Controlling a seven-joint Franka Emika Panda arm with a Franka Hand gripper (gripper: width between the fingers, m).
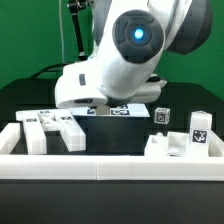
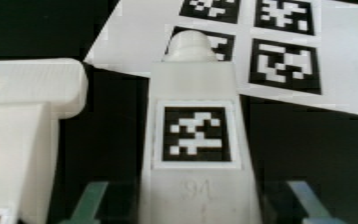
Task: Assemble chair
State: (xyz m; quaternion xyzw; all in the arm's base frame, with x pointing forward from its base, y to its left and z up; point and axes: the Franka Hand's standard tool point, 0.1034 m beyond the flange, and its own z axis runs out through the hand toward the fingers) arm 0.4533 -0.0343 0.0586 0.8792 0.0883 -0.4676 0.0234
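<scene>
While the arm [image 1: 120,55] hid its own hand in the exterior view, the wrist view showed the gripper [image 2: 197,195] closed on a long white chair leg [image 2: 194,130], with one of its fingers [image 2: 98,200] on either flank near the leg's closer end. The leg bore a square tag on its upper face and a rounded peg at the end farthest from the hand. That far end overlapped the marker board [image 2: 265,40] straight ahead of the fingers. Just beside the hand, apart from the held leg, a broader white chair piece [image 2: 25,110] lay on the black table [image 2: 318,150]. Other chair pieces [image 1: 55,130] lay farther off, near the white border wall [image 1: 110,165].
</scene>
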